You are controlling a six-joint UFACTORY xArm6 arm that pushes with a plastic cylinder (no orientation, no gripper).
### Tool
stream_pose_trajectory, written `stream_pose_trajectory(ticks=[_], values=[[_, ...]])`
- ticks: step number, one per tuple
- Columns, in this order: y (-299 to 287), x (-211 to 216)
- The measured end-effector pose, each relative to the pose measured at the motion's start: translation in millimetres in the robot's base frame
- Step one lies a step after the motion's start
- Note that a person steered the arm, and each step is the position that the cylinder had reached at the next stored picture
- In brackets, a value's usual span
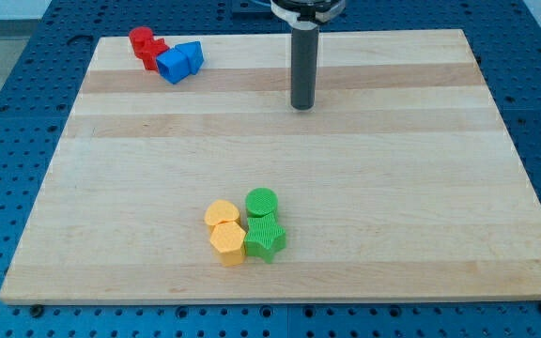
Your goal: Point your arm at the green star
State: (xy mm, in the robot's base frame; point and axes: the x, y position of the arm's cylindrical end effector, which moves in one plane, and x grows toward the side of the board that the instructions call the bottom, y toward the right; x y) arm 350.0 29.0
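Green star (265,237) near bottom; my tip (302,107) well above.

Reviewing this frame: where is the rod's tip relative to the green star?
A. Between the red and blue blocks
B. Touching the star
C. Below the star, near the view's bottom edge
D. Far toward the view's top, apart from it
D: my tip rests on bare board near the view's top, well apart from the green star, which sits in the yellow-and-green cluster near the view's bottom.

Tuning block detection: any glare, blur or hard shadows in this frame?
Camera view: sharp throughout, no motion blur on my tip; lighting even and soft, only faint shadows under the green star and the green cylinder; mild sheen on the wooden board, no blown-out glare; board edges look straight, converging only from perspective.
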Motion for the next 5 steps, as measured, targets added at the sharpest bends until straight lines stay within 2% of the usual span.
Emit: stream_pose_trajectory(ticks=[3, 5], values=[[12, 2], [12, 21]])
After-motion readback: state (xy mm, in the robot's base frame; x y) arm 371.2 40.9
